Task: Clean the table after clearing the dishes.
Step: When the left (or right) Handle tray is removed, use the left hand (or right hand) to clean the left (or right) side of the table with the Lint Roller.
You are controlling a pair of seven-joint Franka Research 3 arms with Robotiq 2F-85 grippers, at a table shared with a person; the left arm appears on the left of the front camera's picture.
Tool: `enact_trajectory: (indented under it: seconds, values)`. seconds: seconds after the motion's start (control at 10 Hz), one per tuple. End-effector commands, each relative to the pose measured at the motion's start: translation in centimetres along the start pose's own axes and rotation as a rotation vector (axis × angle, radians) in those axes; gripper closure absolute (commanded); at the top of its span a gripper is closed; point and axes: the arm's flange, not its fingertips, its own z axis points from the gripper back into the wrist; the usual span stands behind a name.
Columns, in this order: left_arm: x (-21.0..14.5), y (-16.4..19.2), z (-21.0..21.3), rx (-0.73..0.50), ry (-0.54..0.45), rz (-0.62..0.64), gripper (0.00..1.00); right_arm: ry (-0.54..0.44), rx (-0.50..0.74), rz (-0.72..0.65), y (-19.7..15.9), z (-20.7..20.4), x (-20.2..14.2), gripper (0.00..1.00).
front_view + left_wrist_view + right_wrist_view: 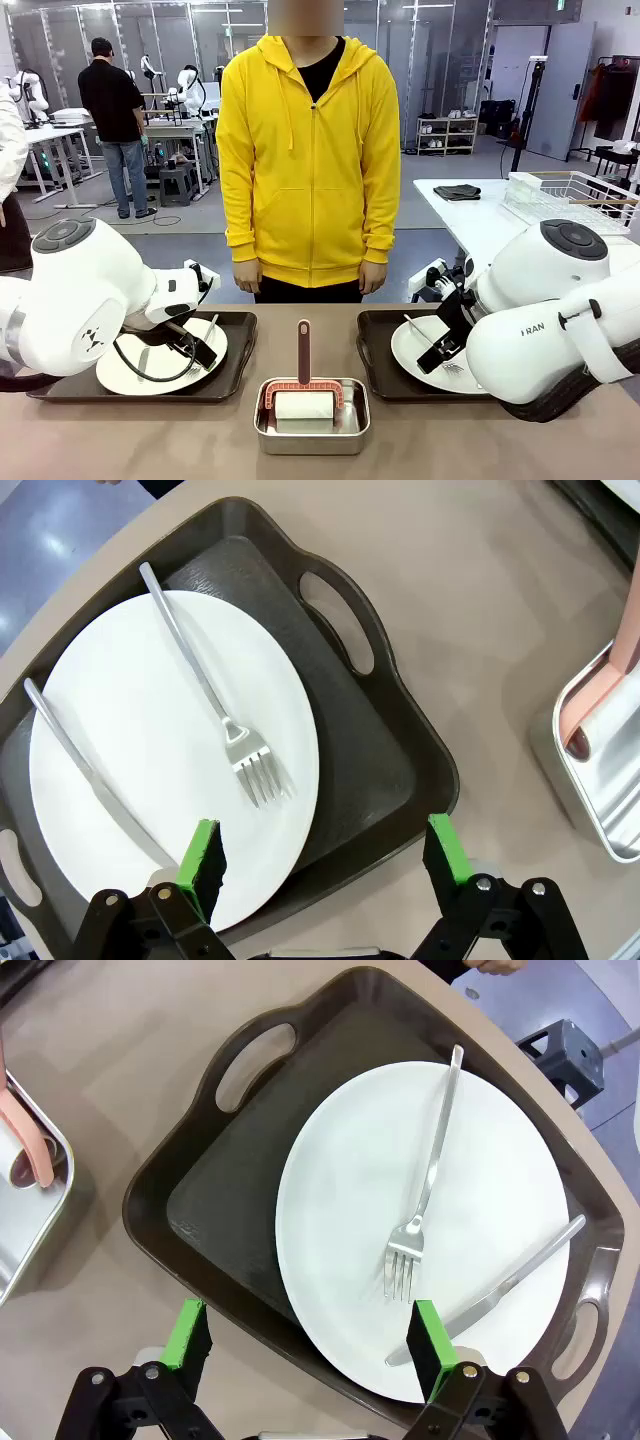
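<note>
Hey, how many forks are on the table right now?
2. One fork lies on the left plate, in the left tray; the other fork lies on the right plate, in the right tray. None looks hidden.

We see a plain matte brown-taupe bench [130,445]. The rectangular handled left tray [400,770] and right tray [200,1190] are dark brown; the round left plate [130,730] and right plate [480,1160] white; a metal fork [215,705] and knife [80,765] silver. Our black jaws bear green pads [200,865]. The person's hoodie [300,150] is yellow.
</note>
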Motion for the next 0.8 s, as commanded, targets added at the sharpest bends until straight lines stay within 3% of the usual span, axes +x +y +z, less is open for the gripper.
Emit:
enact_trajectory:
  seconds: [0.0, 0.7]
  values:
    - [0.00, -0.01, 0.00, 0.000, 0.000, 0.000, 0.00, 0.000, 0.000, 0.000, 0.00, 0.00, 0.00, 0.00]
    - [0.00, -0.01, 0.00, 0.000, 0.000, 0.000, 0.00, 0.000, 0.000, 0.000, 0.00, 0.00, 0.00, 0.00]
